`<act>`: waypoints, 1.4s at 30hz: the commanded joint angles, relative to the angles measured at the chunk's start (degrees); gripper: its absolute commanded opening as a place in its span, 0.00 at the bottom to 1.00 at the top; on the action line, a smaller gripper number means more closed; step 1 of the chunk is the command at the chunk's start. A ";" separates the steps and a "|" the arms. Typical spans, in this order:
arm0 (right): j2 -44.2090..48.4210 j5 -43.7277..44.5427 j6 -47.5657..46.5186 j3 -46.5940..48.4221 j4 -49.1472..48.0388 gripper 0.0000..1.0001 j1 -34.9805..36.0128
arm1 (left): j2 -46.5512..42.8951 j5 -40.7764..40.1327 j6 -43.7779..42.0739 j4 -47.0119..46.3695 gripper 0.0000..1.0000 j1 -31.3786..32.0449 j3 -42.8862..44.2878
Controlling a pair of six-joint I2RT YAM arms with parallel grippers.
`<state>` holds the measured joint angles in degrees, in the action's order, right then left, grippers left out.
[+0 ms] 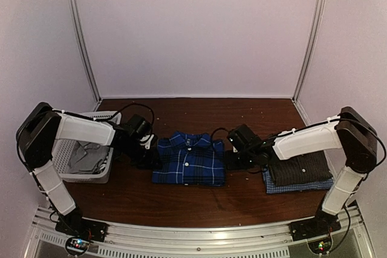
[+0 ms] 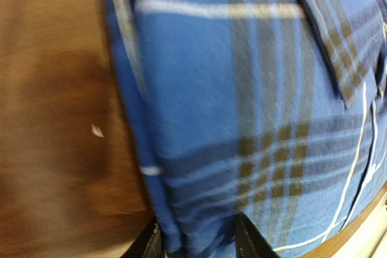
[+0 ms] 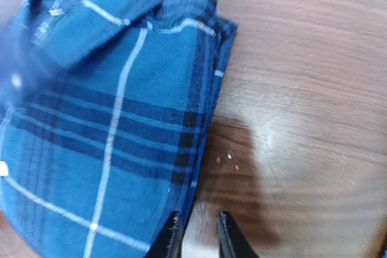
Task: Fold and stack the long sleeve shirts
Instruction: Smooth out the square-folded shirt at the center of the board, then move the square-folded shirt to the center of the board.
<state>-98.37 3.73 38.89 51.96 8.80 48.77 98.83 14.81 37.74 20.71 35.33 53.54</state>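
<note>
The royal-blue plaid shirt (image 1: pixel 188 160) lies folded, collar away from me, in the middle of the table. My left gripper (image 1: pixel 152 159) is at its left edge. In the left wrist view the shirt's thick folded edge (image 2: pixel 199 149) fills the gap between my left gripper's (image 2: pixel 199 243) two fingers, which close on it. My right gripper (image 1: pixel 229 160) is at the shirt's right edge. Its jaws (image 3: pixel 198 237) stand slightly apart over bare wood, one finger touching the hem (image 3: pixel 199 149). On the right the dark grey checked shirt (image 1: pixel 300 168) lies folded on the pale blue one (image 1: pixel 296 187).
A white mesh basket (image 1: pixel 103 176) holding grey cloth (image 1: pixel 84 158) stands at the left, right behind my left arm. The dark wooden table (image 1: pixel 193 200) is walled by white panels at the back and sides. A few pale crumbs (image 3: pixel 228 158) lie beside the shirt.
</note>
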 commanded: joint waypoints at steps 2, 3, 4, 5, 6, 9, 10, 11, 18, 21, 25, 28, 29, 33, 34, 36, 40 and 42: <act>8.12 3.26 1.97 -2.02 3.05 0.28 0.00 | -0.54 0.81 4.36 -3.74 0.23 2.62 -2.70; 9.24 4.05 2.22 -2.30 3.82 0.31 -0.01 | -0.85 0.31 4.76 -3.79 0.15 2.82 -3.04; 10.37 4.65 2.50 -2.65 4.54 0.34 0.00 | -1.32 -0.25 5.06 -3.75 0.10 2.89 -3.42; 11.44 5.16 2.73 -3.03 5.16 0.37 -0.02 | -1.94 -1.11 5.33 -3.33 0.05 2.90 -3.80; 12.50 5.72 2.87 -3.42 5.82 0.40 0.00 | -2.75 -2.42 5.54 -2.58 0.00 2.90 -3.98; 15.61 8.02 3.56 -4.81 8.15 0.49 -0.05 | -5.24 -6.44 5.26 0.71 0.00 2.82 -4.30; 16.40 8.80 3.82 -5.18 9.10 0.51 -0.12 | -6.01 -7.62 5.05 1.82 0.00 2.75 -4.44; 17.17 9.68 4.02 -5.53 10.17 0.52 -0.09 | -6.88 -8.60 4.76 2.90 0.00 2.73 -4.77; 20.05 14.91 6.40 -7.69 16.87 0.54 -0.25 | -13.77 -12.09 3.84 7.78 0.00 1.96 -8.19; 19.31 17.21 7.51 -7.97 19.70 0.54 -0.26 | -15.69 -12.87 3.60 9.05 0.00 1.78 -9.48; 17.72 19.14 8.33 -7.74 22.10 0.54 -0.39 | -17.19 -13.66 2.99 9.89 0.00 0.89 -10.57; 16.19 20.28 8.48 -7.42 23.06 0.53 -0.48 | -17.53 -13.53 2.42 9.88 0.00 0.36 -10.55; 15.41 20.47 8.48 -7.33 23.18 0.53 -0.52 | -17.53 -13.31 2.29 9.73 0.00 0.35 -10.40; 12.11 20.92 8.21 -7.26 23.00 0.50 -1.07 | -17.69 -13.19 1.78 9.35 0.00 0.35 -10.30; 11.17 20.95 8.21 -7.16 23.04 0.50 -1.25 | -17.89 -13.48 1.67 9.35 0.00 0.35 -10.31; 9.76 21.01 8.11 -7.06 22.66 0.48 -1.60 | -18.41 -13.59 1.34 9.36 0.05 0.35 -10.30; 7.14 21.14 7.91 -6.85 21.81 0.44 -2.50 | -19.14 -13.75 0.79 9.43 0.16 0.40 -10.08; 5.72 21.21 7.69 -6.56 21.46 0.42 -2.75 | -19.44 -13.82 0.60 9.44 0.17 0.40 -10.03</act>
<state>-90.52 22.79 46.70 44.38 30.37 46.78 81.06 2.07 39.55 30.44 36.05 43.29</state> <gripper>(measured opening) 0.436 0.160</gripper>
